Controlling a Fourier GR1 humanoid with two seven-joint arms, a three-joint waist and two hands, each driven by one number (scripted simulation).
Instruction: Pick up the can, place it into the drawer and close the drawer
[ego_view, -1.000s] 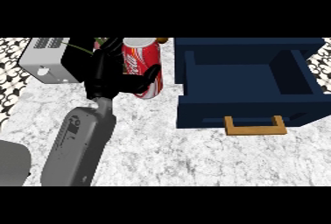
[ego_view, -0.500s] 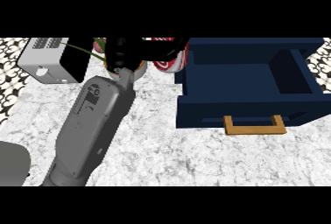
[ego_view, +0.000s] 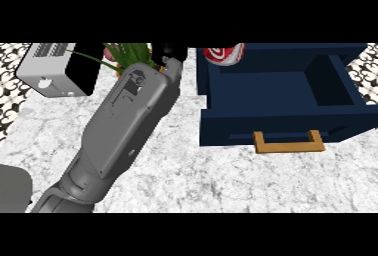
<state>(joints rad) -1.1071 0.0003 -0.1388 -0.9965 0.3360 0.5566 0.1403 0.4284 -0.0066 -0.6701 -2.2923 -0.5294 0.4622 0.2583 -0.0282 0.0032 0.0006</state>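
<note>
The red and white can (ego_view: 225, 54) shows at the view's top edge, tilted, above the back left corner of the open navy drawer (ego_view: 280, 117). My left forearm reaches up from the lower left, and only the black base of my left hand (ego_view: 171, 54) shows beside the can. The rest of the hand is cut off by the view's edge. The can hangs clear of the counter, so the hand is shut on it. The drawer's inside is bare, and its wooden handle (ego_view: 289, 144) faces me. My right hand is out of view.
A white and black boxy appliance (ego_view: 53, 75) stands at the back left. A green plant (ego_view: 131, 54) sits behind my forearm. The marble counter (ego_view: 244, 180) stretches in front of the drawer. A grey rounded shape (ego_view: 11, 190) sits at the lower left edge.
The left hand has lifted the can off the counter and carried it up and to the right, from beside the drawer to over its back left corner. The forearm has stretched further out.
</note>
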